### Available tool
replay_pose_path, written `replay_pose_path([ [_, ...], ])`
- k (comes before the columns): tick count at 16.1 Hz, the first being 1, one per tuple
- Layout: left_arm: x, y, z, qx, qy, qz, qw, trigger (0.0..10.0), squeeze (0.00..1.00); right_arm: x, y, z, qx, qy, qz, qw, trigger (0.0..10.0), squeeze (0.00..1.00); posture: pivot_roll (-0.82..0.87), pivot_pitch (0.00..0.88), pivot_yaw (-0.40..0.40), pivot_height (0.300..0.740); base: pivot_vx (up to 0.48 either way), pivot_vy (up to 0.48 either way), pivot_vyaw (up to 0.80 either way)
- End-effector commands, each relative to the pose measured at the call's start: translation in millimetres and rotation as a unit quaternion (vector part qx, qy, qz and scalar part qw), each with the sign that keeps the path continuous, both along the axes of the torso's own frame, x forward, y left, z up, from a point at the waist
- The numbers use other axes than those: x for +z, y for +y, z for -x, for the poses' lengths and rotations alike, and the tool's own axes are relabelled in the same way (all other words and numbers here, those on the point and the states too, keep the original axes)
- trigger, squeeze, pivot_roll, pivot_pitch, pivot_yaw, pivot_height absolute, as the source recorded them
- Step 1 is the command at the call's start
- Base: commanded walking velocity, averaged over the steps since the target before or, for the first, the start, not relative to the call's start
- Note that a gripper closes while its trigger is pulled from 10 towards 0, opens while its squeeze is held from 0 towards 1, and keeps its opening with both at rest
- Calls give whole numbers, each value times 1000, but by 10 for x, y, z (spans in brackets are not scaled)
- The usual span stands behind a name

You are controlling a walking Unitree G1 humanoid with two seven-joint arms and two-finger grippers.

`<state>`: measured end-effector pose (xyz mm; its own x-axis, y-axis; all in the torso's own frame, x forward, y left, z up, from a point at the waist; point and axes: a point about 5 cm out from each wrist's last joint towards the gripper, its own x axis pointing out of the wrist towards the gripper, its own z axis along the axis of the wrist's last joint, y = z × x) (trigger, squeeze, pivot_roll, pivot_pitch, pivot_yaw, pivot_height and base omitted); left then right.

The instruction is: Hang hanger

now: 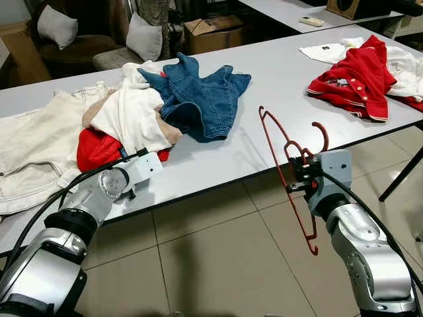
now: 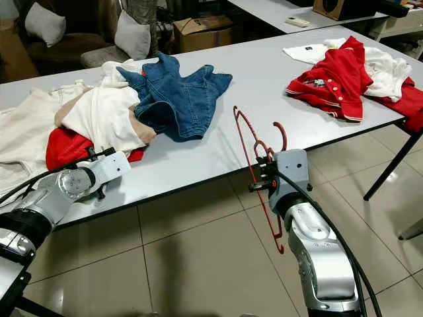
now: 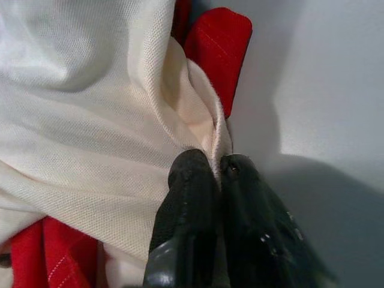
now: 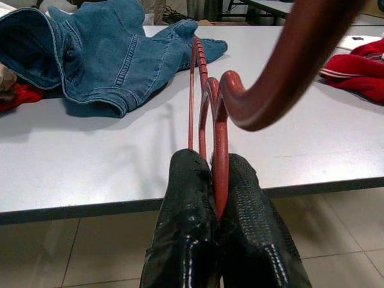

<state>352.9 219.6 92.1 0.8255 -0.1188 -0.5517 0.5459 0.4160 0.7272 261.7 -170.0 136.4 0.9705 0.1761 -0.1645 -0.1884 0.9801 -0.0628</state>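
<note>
Left eye view: right gripper [image 1: 301, 173] grasps red hanger [image 1: 284, 168] off the bench [image 1: 264, 86] edge. Left wrist view: left gripper [image 3: 217, 171] fingers pinch cream shirt [image 3: 90, 120]; red garment [image 3: 219, 48] mostly hidden beneath.

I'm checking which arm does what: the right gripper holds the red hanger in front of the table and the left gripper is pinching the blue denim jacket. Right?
Not quite. The left gripper is shut on the white shirt, not the denim jacket, as the left wrist view shows. The right gripper does hold the red hanger in front of the table.
</note>
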Motion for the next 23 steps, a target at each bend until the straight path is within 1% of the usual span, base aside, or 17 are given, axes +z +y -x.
replay_pose_path([
  [1, -64, 43, 33, 13, 25, 13, 1000, 0, 0, -15, 7, -3, 5, -1, 2, 1000, 10000, 0, -123, 0, 74, 740, 0, 0, 0],
  [2, -63, 39, 31, 15, 26, 24, 999, 0, 0, -16, 9, -3, 6, -1, 2, 1000, 10000, 0, -123, 0, 74, 740, 0, 0, 0],
  [4, -4, -3, -2, 44, 23, 129, 990, 0, 0, 0, 15, 1, 17, -5, -1, 1000, 10000, 0, -121, 0, 75, 740, 0, 0, 0],
  [5, 17, -10, -12, 50, 23, 151, 987, 0, 0, 6, 12, 2, 20, -6, -1, 1000, 10000, 0, -121, 0, 75, 740, 0, 0, 0],
  [6, 76, -16, -39, 63, 22, 204, 977, 0, 0, 26, 3, 5, 29, -10, -7, 1000, 10000, 0, -122, 0, 76, 740, 0, 0, 0],
  [7, 203, -27, -92, 85, 20, 297, 951, 0, 0, 64, 8, 18, 50, -16, -17, 998, 10000, 0, -124, 0, 79, 740, 0, 0, 0],
  [9, 563, -59, -195, 80, 6, 445, 892, 0, 0, 123, 73, 89, 117, -24, -21, 993, 10000, 0, -124, 0, 79, 740, 0, 0, 0],
  [12, 1316, -182, -318, 12, -33, 614, 788, 0, 0, 149, 202, 223, 212, -23, -43, 976, 10000, 0, -104, 0, 68, 740, 0, 0, 0],
  [13, 1555, -222, -340, -13, -37, 661, 750, 0, 0, 164, 244, 247, 235, -26, -47, 970, 10000, 0, -99, 0, 70, 740, 0, 0, 0],
  [14, 1705, -243, -343, -31, -36, 680, 731, 0, 0, 181, 267, 248, 244, -33, -46, 968, 10000, 0, -97, 0, 72, 740, 0, 0, 0],
  [16, 2077, -353, -217, -112, -9, 708, 697, 0, 0, 268, 306, 203, 237, -56, -81, 967, 10000, 0, -86, 0, 81, 740, 0, 0, 0],
  [17, 2156, -368, -176, -127, -3, 713, 690, 0, 0, 287, 315, 199, 237, -60, -90, 966, 10000, 0, -83, 0, 82, 740, 0, 0, 0],
  [18, 2226, -364, -135, -135, -5, 699, 702, 0, 0, 319, 345, 197, 239, -67, -113, 962, 10000, 0, -72, 0, 84, 740, 0, 0, 0],
  [19, 2204, -346, -123, -127, -9, 675, 727, 0, 0, 341, 368, 201, 245, -73, -129, 958, 10000, 0, -69, 0, 84, 740, 0, 0, 0],
  [20, 2176, -328, -125, -116, -7, 669, 734, 0, 0, 349, 382, 204, 250, -75, -136, 956, 10000, 0, -66, 0, 85, 740, 0, 0, 0],
  [22, 2142, -378, -77, -113, 15, 679, 725, 0, 0, 339, 402, 189, 259, -74, -146, 952, 10000, 0, -63, 0, 85, 740, 0, 0, 0],
  [23, 2132, -433, -33, -121, 28, 677, 725, 0, 0, 336, 420, 164, 265, -72, -150, 950, 10000, 0, -54, 0, 84, 740, 0, 0, 0],
])
